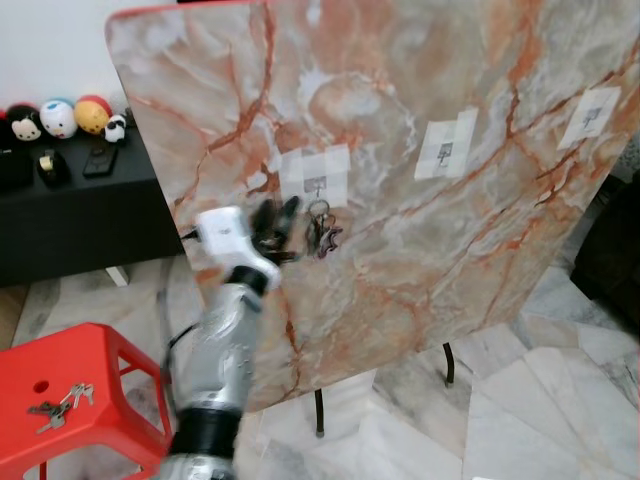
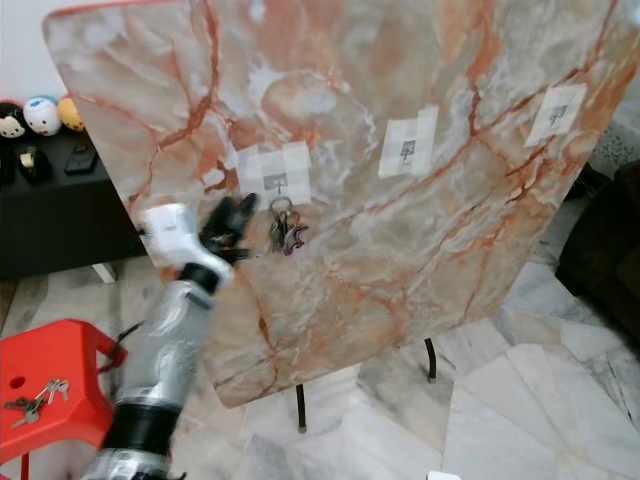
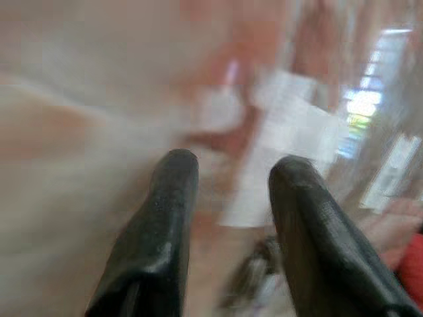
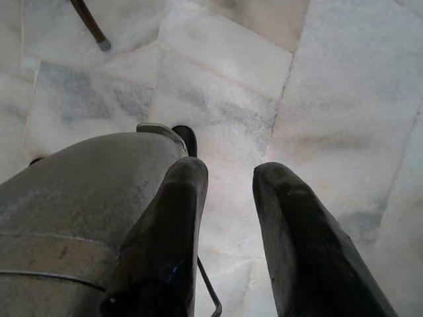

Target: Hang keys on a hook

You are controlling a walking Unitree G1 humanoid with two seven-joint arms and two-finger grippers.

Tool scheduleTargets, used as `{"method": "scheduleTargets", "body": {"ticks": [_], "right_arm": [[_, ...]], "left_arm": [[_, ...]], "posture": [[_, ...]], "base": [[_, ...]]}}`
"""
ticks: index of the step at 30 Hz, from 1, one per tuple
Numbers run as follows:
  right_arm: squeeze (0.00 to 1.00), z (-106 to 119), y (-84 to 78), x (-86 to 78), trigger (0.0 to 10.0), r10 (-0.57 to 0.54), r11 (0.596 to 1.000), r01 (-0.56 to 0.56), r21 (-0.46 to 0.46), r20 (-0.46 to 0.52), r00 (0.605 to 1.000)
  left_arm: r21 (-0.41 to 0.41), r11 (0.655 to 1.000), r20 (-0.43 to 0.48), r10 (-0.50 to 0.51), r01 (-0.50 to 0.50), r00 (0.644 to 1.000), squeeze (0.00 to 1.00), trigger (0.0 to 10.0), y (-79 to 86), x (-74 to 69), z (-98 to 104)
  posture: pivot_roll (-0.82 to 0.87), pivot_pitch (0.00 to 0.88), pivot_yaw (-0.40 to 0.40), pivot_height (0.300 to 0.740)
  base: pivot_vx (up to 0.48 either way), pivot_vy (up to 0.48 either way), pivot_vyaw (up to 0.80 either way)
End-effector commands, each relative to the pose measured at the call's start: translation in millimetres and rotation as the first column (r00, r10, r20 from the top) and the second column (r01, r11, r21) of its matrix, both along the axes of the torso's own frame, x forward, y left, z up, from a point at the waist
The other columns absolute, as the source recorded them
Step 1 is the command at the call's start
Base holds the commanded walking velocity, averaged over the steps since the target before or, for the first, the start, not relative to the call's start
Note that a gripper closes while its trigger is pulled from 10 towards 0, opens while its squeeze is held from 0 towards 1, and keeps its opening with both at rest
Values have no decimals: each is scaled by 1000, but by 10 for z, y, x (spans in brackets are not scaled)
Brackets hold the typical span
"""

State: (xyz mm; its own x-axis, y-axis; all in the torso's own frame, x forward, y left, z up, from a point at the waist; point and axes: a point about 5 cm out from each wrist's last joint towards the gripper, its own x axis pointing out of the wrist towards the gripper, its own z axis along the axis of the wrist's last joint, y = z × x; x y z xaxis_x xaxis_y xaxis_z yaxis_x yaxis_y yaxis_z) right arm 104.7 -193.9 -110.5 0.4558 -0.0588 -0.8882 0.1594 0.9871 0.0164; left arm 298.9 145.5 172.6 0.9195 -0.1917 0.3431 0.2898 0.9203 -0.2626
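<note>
I've got the left gripper [image 1: 272,228] up at the marble board [image 1: 420,290], centre-left of the head view, and the keys [image 1: 322,230] are dangling from the hook [image 1: 315,186] on the leftmost taped patch, just to the right of my fingertips. That's the relation that counts: the bunch hangs straight down, long axis vertical, just beside the claw. On the left wrist view the fingers [image 3: 158,224] stand parted with nothing between them, the keys a blur low between and beyond them. I'd say the hang is done, so the next move is a clean pull back leftwards without snagging the ring. The right gripper [image 4: 228,231] hangs idle over the floor tiles, parted and empty. Another bunch of keys [image 1: 58,402] lies on the red stool [image 1: 110,370], lower left.
</note>
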Motion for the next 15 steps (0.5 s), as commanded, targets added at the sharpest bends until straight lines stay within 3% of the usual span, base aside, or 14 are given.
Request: {"method": "scheduleTargets", "body": {"ticks": [1, 2, 5, 6, 7, 8, 10, 11, 13, 15], "right_arm": [[0, -2, -19, -21, 10000, 0, 1000, 0, -6, -5, 1000], [0, -2, -19, -21, 10000, 0, 1000, 0, -6, -5, 1000], [0, -3, -15, -19, 10000, 5, 1000, -5, -4, -6, 1000], [0, -4, -12, -20, 10000, 3, 1000, -3, -3, -6, 1000], [0, -4, -11, -21, 10000, 2, 1000, -2, -3, -6, 1000], [0, -5, -6, -23, 10000, -1, 1000, 0, -2, -7, 1000], [0, -6, -4, -23, 10000, -1, 1000, 1, -2, -7, 1000], [0, -8, 2, -28, 10000, -10, 1000, 10, -1, -9, 1000], [0, -12, 22, -32, 10000, -15, 1000, 15, 2, -10, 1000], [0, -13, 34, -32, 10000, -13, 1000, 13, 3, -10, 1000]], "left_arm": [[80, 996, -11, -44, 44, 999, 0, 10000, 50, -165, -31], [80, 996, -11, -44, 44, 999, 0, 10000, 50, -165, -31], [239, 970, -88, -13, 34, 996, 0, 10000, 272, -366, -254], [325, 945, -128, 21, 22, 992, 0, 10000, 379, -447, -371], [357, 934, -147, 38, 17, 988, 0, 10000, 429, -481, -425], [411, 912, -211, 104, -8, 972, 0, 10000, 597, -567, -608], [420, 907, -228, 123, -16, 966, 0, 10000, 641, -587, -654], [504, 862, -311, 237, -52, 920, 0, 10000, 857, -653, -909], [486, 869, -423, 326, -93, 845, 0, 10000, 1065, -719, -1151], [479, 871, -485, 367, -110, 793, 0, 10000, 1168, -759, -1314]], "posture": [[31, 0, -31, 740], [31, 0, -31, 740], [39, 0, -26, 740], [41, 0, -23, 740], [41, 0, -23, 740], [44, 0, -18, 740], [44, 0, -18, 740], [37, 0, -13, 740], [21, 0, -4, 740], [18, 0, -1, 740]], "base": [[0, 0, 0], [0, 0, 0], [0, 0, 0], [0, 0, 0], [0, 0, 0], [0, 0, 0], [0, 0, 0], [0, 0, 0], [0, 0, 0], [0, 0, 0]]}}
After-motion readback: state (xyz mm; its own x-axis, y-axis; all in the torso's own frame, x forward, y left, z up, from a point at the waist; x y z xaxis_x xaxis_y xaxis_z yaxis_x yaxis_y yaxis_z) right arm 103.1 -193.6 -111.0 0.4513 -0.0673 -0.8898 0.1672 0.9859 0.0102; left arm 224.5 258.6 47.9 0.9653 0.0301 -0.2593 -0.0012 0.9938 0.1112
